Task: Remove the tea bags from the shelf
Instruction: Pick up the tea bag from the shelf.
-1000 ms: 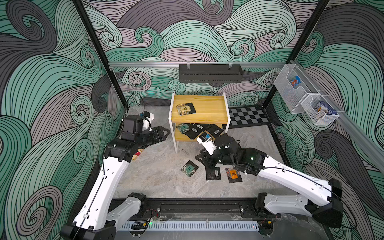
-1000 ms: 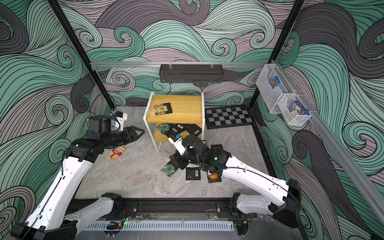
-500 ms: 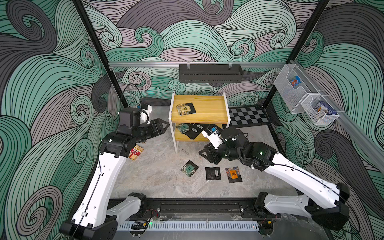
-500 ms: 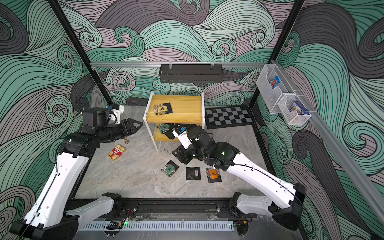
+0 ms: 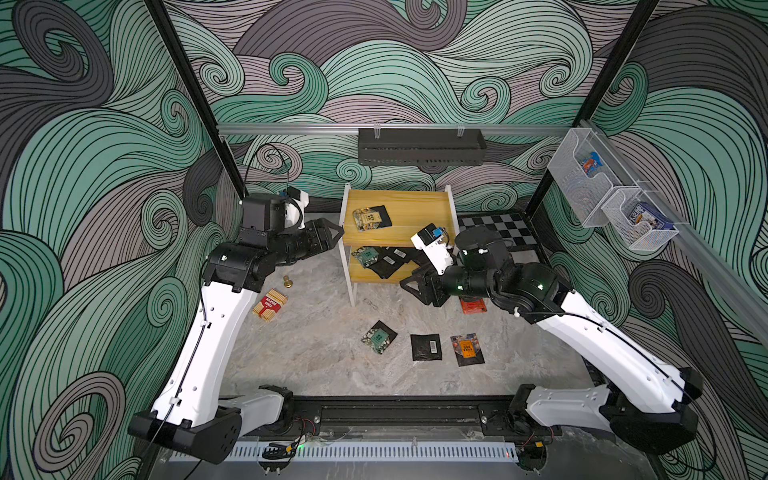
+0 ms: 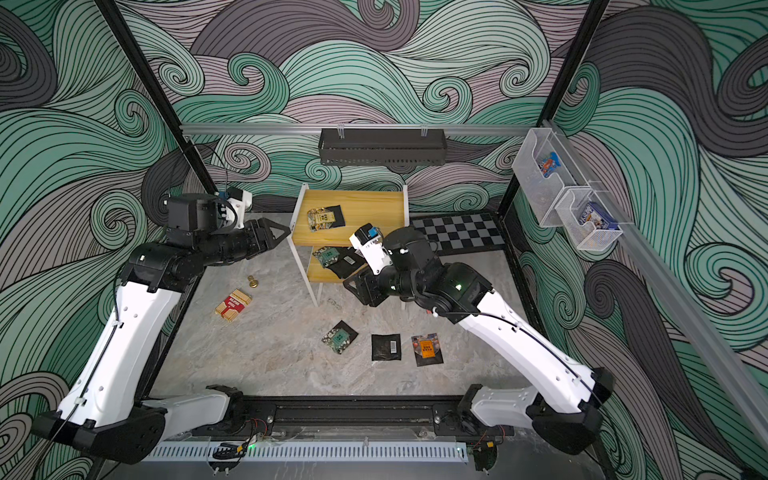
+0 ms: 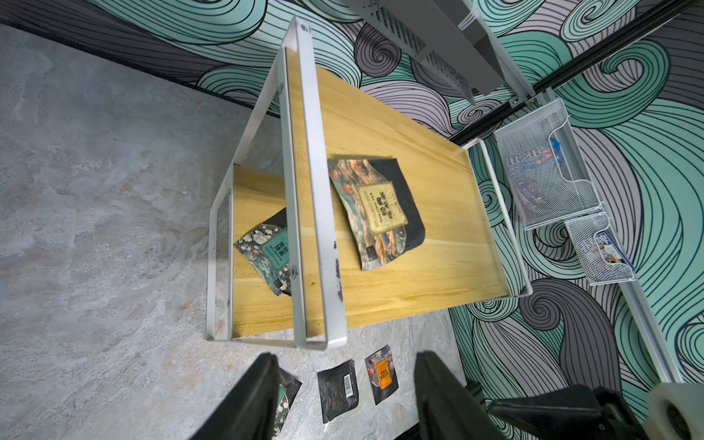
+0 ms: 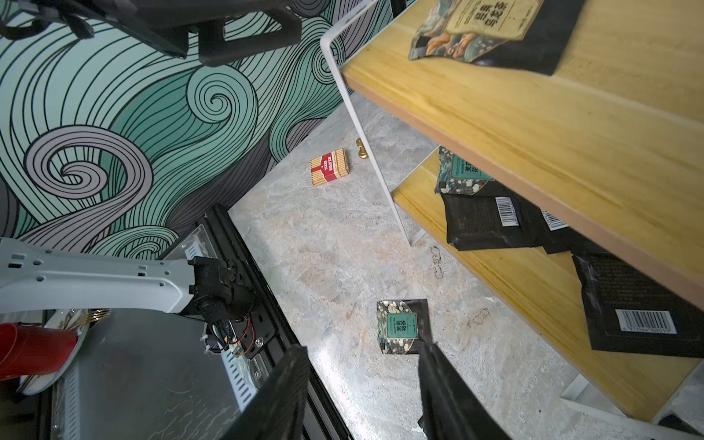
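The shelf (image 5: 415, 208) stands mid-table at the back. A yellow-fronted tea bag (image 5: 371, 217) lies on its top board. A teal one (image 5: 365, 255) and several black ones (image 5: 392, 259) lie on the lower board. On the floor lie a teal tea bag (image 5: 378, 336), a black one (image 5: 425, 347), an orange one (image 5: 467, 350) and a red one (image 5: 473, 306). My left gripper (image 5: 336, 232) is open and empty at the shelf's left end (image 7: 324, 228), level with the top board. My right gripper (image 5: 409, 286) hangs open and empty before the lower board (image 8: 514, 274).
A red-and-cream box (image 5: 270, 305) and a small brass piece (image 5: 287, 281) lie on the floor to the left. A black rack (image 5: 419, 146) hangs on the back wall. Wire baskets (image 5: 602, 195) hang on the right wall. A checkered mat (image 5: 494, 226) lies behind the right arm.
The left gripper rose at the shelf's left end. The right gripper rose higher above the floor tea bags, moved back toward the lower board and opened wider.
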`<state>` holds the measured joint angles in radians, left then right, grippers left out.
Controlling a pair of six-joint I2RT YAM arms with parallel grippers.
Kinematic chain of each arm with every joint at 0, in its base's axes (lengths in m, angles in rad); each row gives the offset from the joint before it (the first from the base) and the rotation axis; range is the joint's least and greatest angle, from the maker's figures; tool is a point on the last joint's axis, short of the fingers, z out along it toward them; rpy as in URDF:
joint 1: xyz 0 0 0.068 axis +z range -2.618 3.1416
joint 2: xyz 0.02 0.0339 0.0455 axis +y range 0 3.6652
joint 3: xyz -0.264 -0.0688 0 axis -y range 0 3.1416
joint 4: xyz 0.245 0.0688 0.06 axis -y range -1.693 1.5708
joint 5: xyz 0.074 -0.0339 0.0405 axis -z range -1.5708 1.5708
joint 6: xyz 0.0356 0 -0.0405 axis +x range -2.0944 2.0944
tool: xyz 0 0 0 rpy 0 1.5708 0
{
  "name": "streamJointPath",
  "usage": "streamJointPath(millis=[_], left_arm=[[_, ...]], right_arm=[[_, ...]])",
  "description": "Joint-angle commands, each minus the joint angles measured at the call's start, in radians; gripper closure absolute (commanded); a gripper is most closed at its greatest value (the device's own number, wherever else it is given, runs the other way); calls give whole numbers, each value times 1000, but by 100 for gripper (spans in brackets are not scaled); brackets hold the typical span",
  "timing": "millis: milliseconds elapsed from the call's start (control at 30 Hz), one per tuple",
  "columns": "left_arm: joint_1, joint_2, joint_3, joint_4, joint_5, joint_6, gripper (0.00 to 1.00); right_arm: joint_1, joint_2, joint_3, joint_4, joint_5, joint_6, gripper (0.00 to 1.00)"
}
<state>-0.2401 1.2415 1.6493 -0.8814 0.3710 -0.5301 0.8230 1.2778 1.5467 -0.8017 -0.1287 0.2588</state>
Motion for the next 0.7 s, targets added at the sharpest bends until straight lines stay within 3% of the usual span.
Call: streamJointPath(millis=[0,300,467,667], left_arm=[[-16,22,75,-10,-9,37,39],[-117,216,339,-79,-22,200,23],[-187,330,483,-161,-101,300,20],[-238,403,545,-211,-204,378,18]], right_arm=[[-19,17,43,-34,-36,11,47],[-80,-22,20,-58,-50,12,39],[-95,-66,-27,-70,-54,14,38],[-110,-133,-100,-76,-60,17,35]])
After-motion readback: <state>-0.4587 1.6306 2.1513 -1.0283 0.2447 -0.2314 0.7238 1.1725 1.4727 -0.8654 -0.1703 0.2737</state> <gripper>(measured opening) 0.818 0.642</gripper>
